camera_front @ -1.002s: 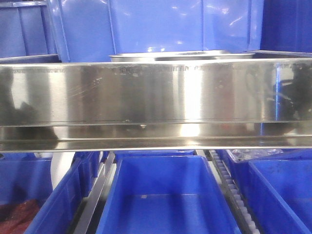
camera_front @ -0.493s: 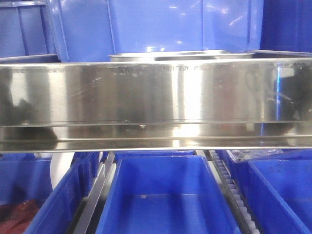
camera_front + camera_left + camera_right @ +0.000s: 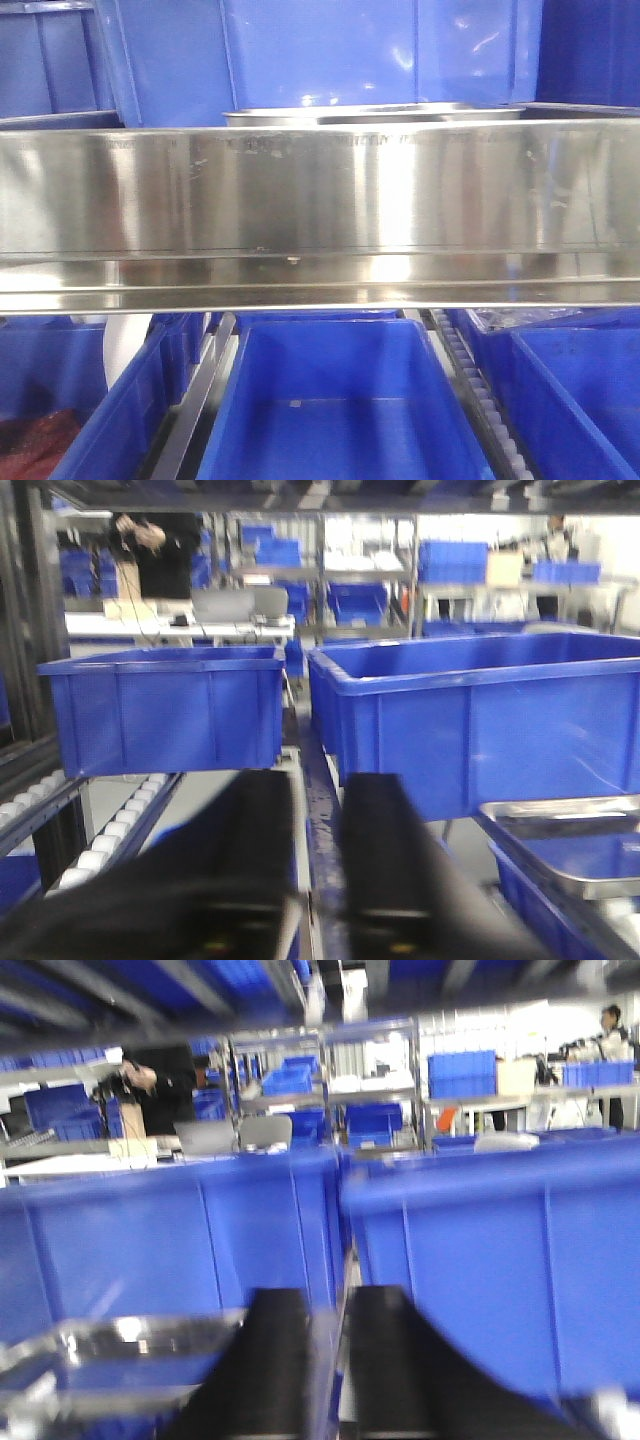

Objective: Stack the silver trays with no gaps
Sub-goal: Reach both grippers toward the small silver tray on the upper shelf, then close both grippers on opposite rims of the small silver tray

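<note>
Behind the steel rail in the front view, only the rim of one silver tray [image 3: 370,112] shows. My left gripper [image 3: 318,825] is low over the shelf divider, its black fingers [image 3: 255,850] a narrow gap apart with nothing between them. A silver tray [image 3: 575,855] lies lower right of it, apart from the fingers. My right gripper [image 3: 328,1345] is also nearly closed. A blurred silver tray [image 3: 120,1345] reaches its left finger, and a grey streak fills the gap. Whether that is the tray's rim is unclear.
A long steel shelf rail [image 3: 320,210] crosses the front view. Blue bins [image 3: 340,410] sit below it and others [image 3: 320,50] behind it. Large blue bins [image 3: 165,715] [image 3: 490,1260] stand close ahead of both wrists. White rollers [image 3: 95,855] run at the left.
The dark reflections at both ends of the steel rail have faded and shifted. The tray rim and the bins in the front view have not moved.
</note>
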Robot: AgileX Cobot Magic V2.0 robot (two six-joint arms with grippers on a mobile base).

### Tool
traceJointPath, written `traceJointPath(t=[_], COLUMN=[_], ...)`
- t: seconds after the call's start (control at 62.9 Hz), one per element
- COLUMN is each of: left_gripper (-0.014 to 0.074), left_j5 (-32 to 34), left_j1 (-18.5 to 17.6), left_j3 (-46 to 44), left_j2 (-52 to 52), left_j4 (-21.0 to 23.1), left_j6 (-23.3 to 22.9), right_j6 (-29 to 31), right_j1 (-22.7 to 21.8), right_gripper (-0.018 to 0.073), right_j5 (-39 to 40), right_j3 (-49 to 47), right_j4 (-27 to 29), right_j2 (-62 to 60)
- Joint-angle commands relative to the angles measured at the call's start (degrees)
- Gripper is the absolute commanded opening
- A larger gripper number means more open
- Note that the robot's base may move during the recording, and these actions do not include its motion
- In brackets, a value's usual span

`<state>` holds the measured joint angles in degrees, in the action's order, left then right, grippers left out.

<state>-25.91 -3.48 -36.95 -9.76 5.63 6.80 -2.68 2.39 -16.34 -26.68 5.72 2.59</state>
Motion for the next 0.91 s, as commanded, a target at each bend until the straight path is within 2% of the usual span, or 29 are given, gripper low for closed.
traceJointPath(t=[0.0,0.08,0.143,0.223,0.302,0.509,0.621,0.668,0.748,0.811,0.891], left_gripper=[0.0298,0.0412,0.0447,0.0444,0.0444,0.0444,0.0444,0.0444,0.0443,0.0443,0.0443], left_j5=[-0.7,-3.4,-3.8,-2.9,-3.4,-7.6,-8.0,-8.2,-10.9,-17.0,-25.4], left_j1=[-0.5,-0.5,-2.6,-7.9,-13.6,-30.2,-36.5,-37.4,-37.1,-36.0,-34.7], left_j3=[-6.8,-10.2,-12.7,-14.9,-17.3,-25.0,-31.1,-34.7,-41.3,-49.8,-58.1], left_j2=[-6.5,-11.4,-15.2,-18.8,-22.3,-36.9,-46.6,-51.4,-58.6,-65.8,-72.9], left_j4=[0.2,0.2,0.3,2.7,4.9,6.3,6.3,6.0,5.2,1.9,-2.5], left_j6=[-0.4,-0.3,2.5,8.2,11.4,11.6,11.2,8.8,1.6,-6.8,-13.0], right_j6=[0.6,1.2,2.7,2.7,2.7,2.7,2.7,2.7,2.0,-0.7,-3.4], right_j1=[-0.1,-0.1,-0.1,0.1,1.1,9.8,15.2,16.8,17.6,17.3,16.8], right_gripper=[0.0501,0.0631,0.0622,0.0622,0.0622,0.0622,0.0622,0.0622,0.0622,0.0622,0.0622], right_j5=[2.0,1.9,2.0,1.7,0.3,-5.9,-9.9,-12.5,-18.2,-25.4,-32.7], right_j3=[-5.8,-8.3,-9.3,-10.9,-13.7,-25.0,-32.3,-36.2,-42.4,-49.1,-55.9], right_j4=[0.3,-0.5,-2.0,-1.8,-1.0,-1.0,-1.0,-1.0,-1.0,-1.0,-1.0], right_j2=[5.4,10.0,14.2,18.5,22.7,34.5,42.7,46.7,53.5,60.0,66.7])
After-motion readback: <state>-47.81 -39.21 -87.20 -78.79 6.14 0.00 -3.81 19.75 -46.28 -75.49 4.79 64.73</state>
